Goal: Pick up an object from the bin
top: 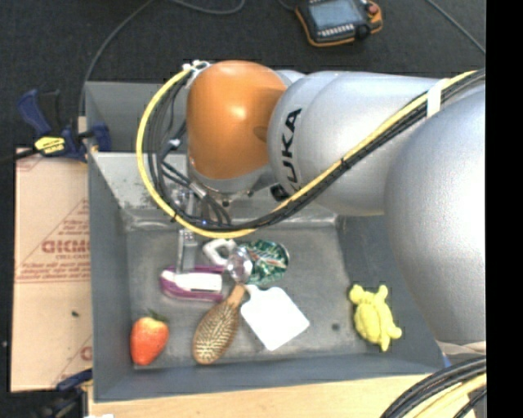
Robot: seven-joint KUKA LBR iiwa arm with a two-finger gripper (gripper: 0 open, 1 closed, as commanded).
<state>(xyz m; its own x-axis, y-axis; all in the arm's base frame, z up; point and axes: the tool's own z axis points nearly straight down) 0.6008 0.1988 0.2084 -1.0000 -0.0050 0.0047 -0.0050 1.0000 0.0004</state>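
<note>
Tool (189, 245) hangs low by the purple and white thing (193, 283), maybe near enough to grab; open or closed, can't tell.

Around the grey metal bin (108, 269) lies a dark, almost black floor (49, 41) with a fine, matte texture like carpet or rubber matting. It fills the top of the camera view and runs down the left side. A thin dark cable (105, 42) lies loose on it, curving from the top edge down towards the bin's far left corner. At the top edge, right of centre, rests a handheld control pendant (337, 20) with an orange casing and a dark grey screen, partly cut off by the frame. The light is soft and even, casting no hard shadows on the floor.
</note>
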